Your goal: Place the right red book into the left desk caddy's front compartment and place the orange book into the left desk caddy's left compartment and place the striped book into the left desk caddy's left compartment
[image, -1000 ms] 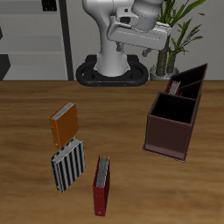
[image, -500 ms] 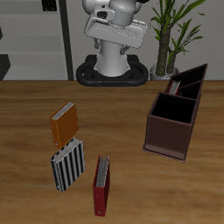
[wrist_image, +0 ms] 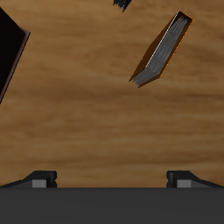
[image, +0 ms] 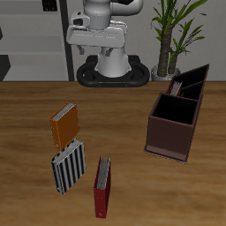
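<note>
Overhead first: arm (image: 99, 25) folded high at the table's back, well apart from every book; jaws not readable from this angle.
Orange book (image: 63, 126) upright on the wood, long axis running back to front, pale page edge along its top.
Striped book (image: 68, 166) just in front of it, stripes and long axis on the same line, slightly skewed.
Right red book (image: 102, 187) nearest the front edge, long axis also back to front, grey page edge showing along one side.
Left desk caddy (image: 192, 79) far back across the table, another red book (image: 177, 87) inside it; brown caddy (image: 174, 125) just in front.

Wrist camera next: gripper (wrist_image: 112, 178) spread wide, fingertips (wrist_image: 39, 178) far apart, nothing between them but bare table (wrist_image: 96, 105).
One grey-paged book (wrist_image: 162, 51) lying diagonal; which book, cannot tell.
Black, red-rimmed edge (wrist_image: 9, 52) at the frame's border, probably a caddy wall.
</note>
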Robot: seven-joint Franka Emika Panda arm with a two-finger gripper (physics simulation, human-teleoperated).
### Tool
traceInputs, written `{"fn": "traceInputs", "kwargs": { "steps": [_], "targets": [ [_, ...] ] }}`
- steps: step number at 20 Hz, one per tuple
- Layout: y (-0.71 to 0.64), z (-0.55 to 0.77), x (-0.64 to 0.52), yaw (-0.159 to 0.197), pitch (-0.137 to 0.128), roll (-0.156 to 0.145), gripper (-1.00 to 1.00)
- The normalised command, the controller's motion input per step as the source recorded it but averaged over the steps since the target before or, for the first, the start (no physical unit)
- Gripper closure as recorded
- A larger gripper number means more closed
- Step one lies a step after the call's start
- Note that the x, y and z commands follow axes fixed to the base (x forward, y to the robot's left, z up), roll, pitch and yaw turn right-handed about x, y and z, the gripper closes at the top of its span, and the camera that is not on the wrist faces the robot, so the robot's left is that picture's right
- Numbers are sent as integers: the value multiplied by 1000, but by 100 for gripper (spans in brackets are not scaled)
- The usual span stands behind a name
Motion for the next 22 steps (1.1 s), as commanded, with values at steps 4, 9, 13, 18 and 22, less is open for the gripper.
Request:
{"fn": "traceInputs", "kwargs": {
  "steps": [4, 9, 13, 18, 22],
  "targets": [
    [-493, -10, 22, -5, 0, -21, -100],
    [-373, 37, 44, -1, 2, -54, -100],
    [-192, 100, 18, -2, -22, -60, -100],
    [-228, 170, 189, -22, -8, -66, -100],
    [-31, 102, 309, 19, -20, -32, -100]
  ]
}}
